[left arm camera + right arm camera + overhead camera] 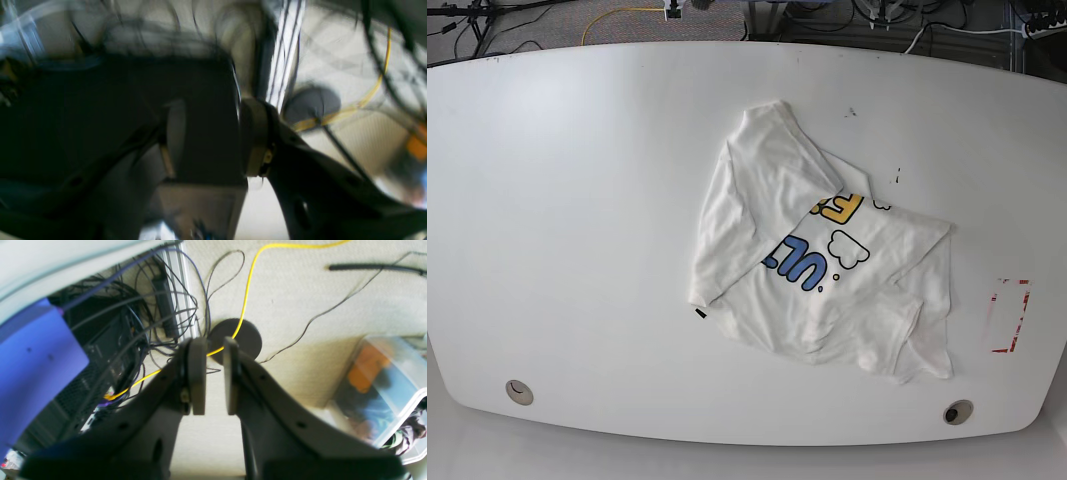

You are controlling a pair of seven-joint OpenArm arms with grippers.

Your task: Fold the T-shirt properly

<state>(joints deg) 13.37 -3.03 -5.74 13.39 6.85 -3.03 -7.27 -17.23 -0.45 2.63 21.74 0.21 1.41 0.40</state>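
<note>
The T-shirt [817, 270] lies crumpled on the white table [577, 220], right of centre. It is white, with one sleeve folded over the chest; blue and orange-yellow letters and a cloud show. Neither arm appears in the base view. The left wrist view is blurred: my left gripper [213, 136] hangs off the table with its jaws well apart, and only a dark box in the background shows between them. My right gripper [213, 376] points down at the floor; a narrow gap separates its pads and nothing is in it. The T-shirt shows in neither wrist view.
A red-marked rectangle [1009, 316] sits near the table's right edge, and round holes [519, 391] [958, 411] lie near its front edge. Below the right gripper are a yellow cable [247, 290], tangled black wires, a purple box [33, 363] and a clear plastic bin [383, 383].
</note>
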